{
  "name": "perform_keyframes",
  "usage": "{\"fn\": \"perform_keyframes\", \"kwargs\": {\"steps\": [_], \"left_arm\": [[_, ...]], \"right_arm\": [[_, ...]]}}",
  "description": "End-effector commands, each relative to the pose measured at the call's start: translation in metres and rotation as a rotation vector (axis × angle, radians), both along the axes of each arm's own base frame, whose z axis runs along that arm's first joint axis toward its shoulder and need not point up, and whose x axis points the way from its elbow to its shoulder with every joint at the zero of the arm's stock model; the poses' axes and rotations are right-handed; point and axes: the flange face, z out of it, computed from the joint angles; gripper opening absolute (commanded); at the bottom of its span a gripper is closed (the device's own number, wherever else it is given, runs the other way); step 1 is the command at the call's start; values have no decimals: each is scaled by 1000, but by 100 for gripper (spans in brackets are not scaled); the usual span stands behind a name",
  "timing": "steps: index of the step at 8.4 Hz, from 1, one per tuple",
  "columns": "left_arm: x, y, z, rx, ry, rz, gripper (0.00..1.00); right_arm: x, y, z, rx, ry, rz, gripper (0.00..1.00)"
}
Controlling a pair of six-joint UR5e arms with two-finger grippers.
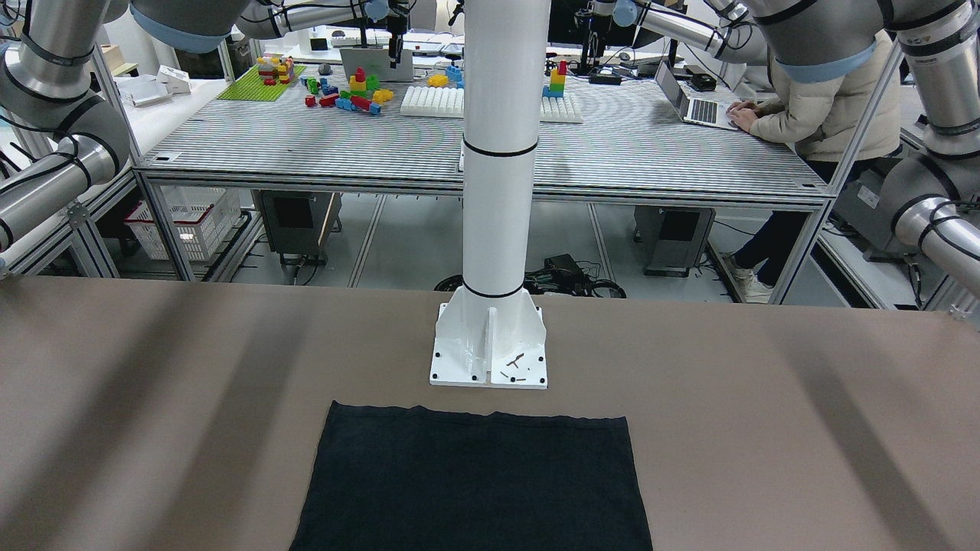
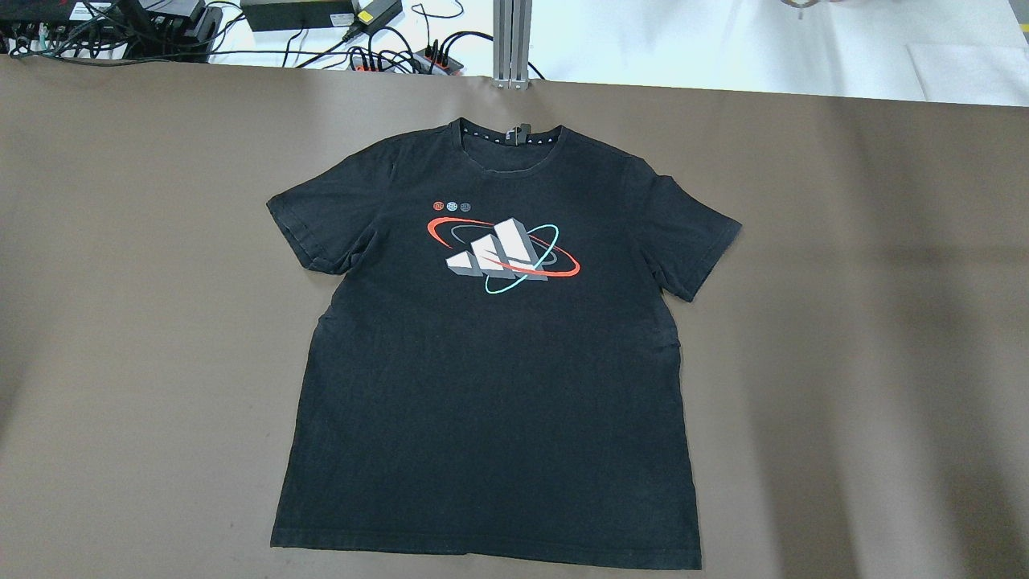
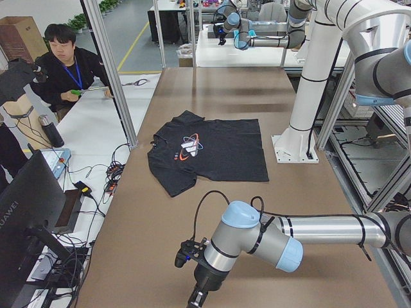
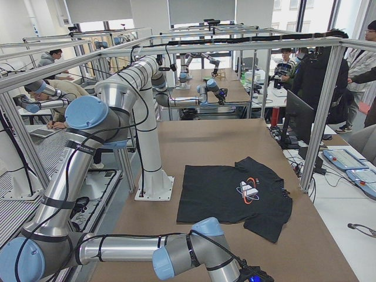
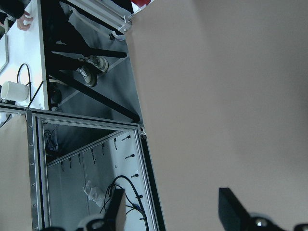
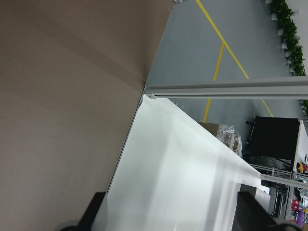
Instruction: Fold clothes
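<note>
The shirt [image 2: 490, 386] is lying flat, print up, on the table [image 2: 120, 322] in front of the pillar [image 1: 498, 153], its hem near the pillar's base and its collar pointing away; the left gripper [image 5: 173, 211] is hanging with fingers spread and empty, well off to the pillar's left by the table's end; the right gripper [image 6: 173, 211], likewise spread and empty, is hanging well off to the pillar's right; neither is touching the shirt.
</note>
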Motion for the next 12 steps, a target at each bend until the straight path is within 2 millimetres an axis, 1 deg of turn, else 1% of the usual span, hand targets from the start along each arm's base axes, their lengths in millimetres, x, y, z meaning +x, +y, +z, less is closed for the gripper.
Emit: {"fn": "perform_keyframes", "kwargs": {"steps": [1,2,5,8,10,12], "left_arm": [[1,19,19,-25,-5,14,73],[2,23,17,19,1,10,73],[3,16,12,26,2,7,73],[2,16,13,17,1,1,73],[3,15,8,42,2,7,73],[2,22,13,73,-7,13,73]], "right_arm": [[1,1,23,-55,5,10,94],[1,1,22,-54,4,8,94],[1,-1,19,-37,0,9,94],[0,-2,17,-32,-2,8,94],[0,-2,11,-20,-5,15,94],[-3,-4,9,-16,-39,17,94]]}}
